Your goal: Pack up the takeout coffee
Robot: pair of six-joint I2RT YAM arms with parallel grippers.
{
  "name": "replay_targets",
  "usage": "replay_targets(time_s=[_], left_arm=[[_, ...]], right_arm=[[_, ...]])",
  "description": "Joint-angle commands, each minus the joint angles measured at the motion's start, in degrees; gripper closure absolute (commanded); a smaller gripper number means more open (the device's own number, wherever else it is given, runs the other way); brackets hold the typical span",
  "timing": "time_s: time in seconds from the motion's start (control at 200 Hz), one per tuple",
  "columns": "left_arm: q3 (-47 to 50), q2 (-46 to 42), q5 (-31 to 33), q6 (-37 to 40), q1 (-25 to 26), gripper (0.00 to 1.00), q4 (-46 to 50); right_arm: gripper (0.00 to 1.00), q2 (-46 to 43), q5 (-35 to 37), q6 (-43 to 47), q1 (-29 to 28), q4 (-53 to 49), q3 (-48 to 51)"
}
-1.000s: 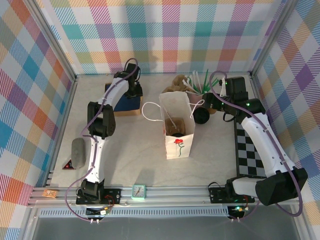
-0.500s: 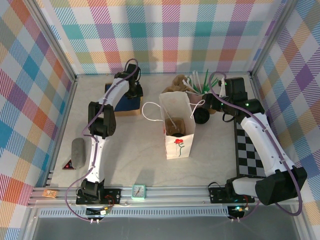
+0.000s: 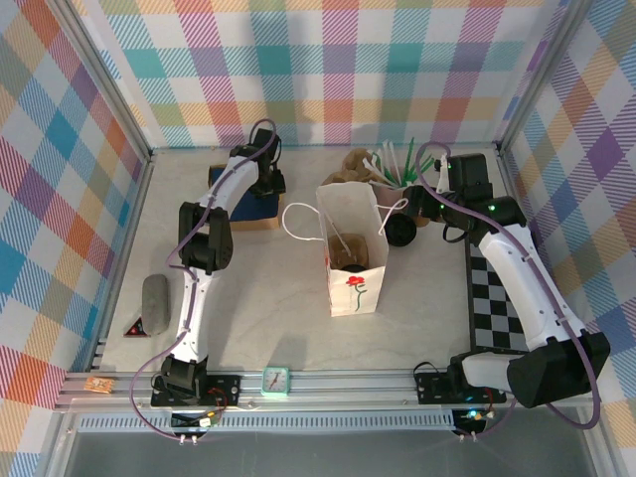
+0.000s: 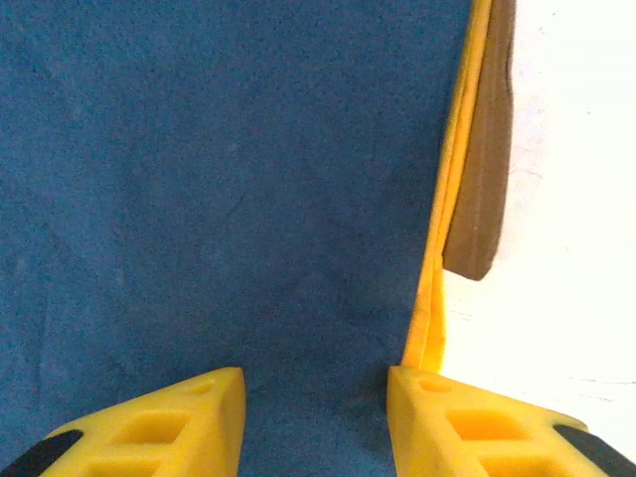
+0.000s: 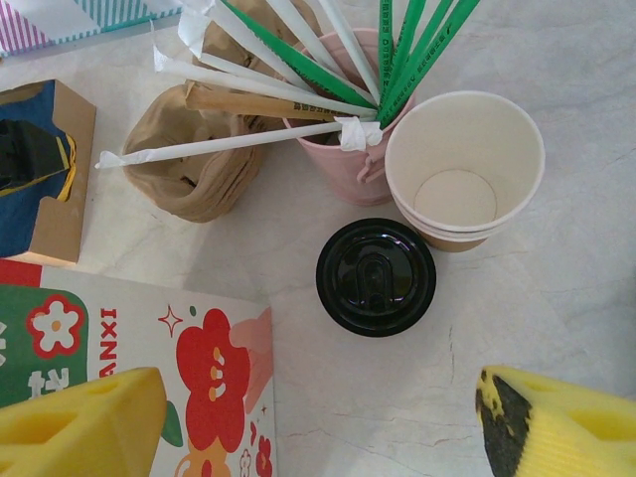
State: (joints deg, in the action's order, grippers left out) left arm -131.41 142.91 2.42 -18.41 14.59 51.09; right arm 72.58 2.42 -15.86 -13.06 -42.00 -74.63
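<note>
The takeout coffee (image 5: 376, 276) stands on the table and I see it from straight above as a round black lid, its cup body hidden beneath. In the top view it (image 3: 401, 231) sits just right of the white flowered paper bag (image 3: 350, 248), which stands open. My right gripper (image 5: 318, 427) hovers above the coffee, open, with its yellow fingers wide on either side and nothing between them. My left gripper (image 4: 316, 417) is at the back left, open, close over a blue cloth (image 4: 229, 179) with a yellow edge.
A pink cup of wrapped straws (image 5: 338, 149), stacked unlidded paper cups (image 5: 464, 164) and a brown paper wad (image 5: 189, 159) crowd just behind the coffee. The blue cloth lies in a cardboard box (image 3: 243, 204). A checkered mat (image 3: 497, 298) lies on the right, a grey pad (image 3: 154, 295) on the left.
My right gripper's jaws have narrowed slightly while staying above the coffee. The left wrist has shifted a touch over the box.
</note>
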Motion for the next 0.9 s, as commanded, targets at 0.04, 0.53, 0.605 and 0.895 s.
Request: replay_targets(time_s=[0.04,0.53,0.605,0.895], left_arm=[[-1.67,0.71,-0.91,-0.20,0.36,0.62,1.80],[-2.81,-0.66,-0.39,1.00,0.36,0.85,2.60],[-2.84,-1.34,-0.27,1.36,0.35,0.87,2.78],[-2.81,-2.02,-2.46,2.07,0.09,0.73,3.73]], right_arm=[[0.20,-1.20,-0.72,-0.26,0.34,1.39,0.46],[0.22,-1.91,-1.00,-0.28,0.32,1.14,0.12],[0.22,-1.91,-1.25,-0.34,0.32,1.13,-0.05],[0.23,-2.00,-2.13,-0.60,0.33,0.78,-0.43]])
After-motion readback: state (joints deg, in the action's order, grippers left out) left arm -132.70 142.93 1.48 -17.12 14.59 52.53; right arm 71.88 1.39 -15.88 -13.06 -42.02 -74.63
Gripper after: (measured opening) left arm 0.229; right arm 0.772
